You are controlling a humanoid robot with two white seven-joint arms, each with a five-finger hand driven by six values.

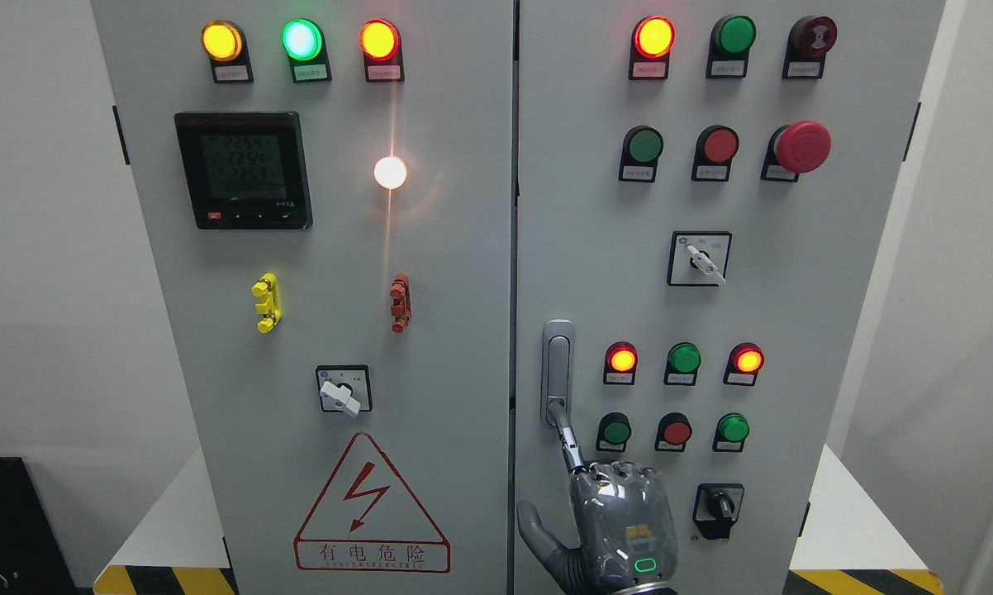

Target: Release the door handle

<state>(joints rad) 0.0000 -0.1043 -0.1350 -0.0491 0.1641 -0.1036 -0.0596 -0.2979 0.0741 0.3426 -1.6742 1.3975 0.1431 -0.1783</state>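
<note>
A grey metal door handle point(558, 364) stands upright on the left edge of the cabinet's right door point(794, 314). My right hand point(575, 463) rises from the bottom edge just below it, with its back toward me. Its index fingertip point(557, 411) touches the handle's lower end. The thumb point(536, 529) is spread out to the left. The hand grips nothing, and the other fingers show only as knuckles. Both doors look closed. The left arm is out of view.
The right door carries lit lamps, push buttons, a red mushroom stop button point(802, 146) and rotary switches point(700, 259). The left door has a meter point(243, 169), lamps, a rotary switch point(344, 390) and a high-voltage warning triangle point(370, 504). White walls flank the cabinet.
</note>
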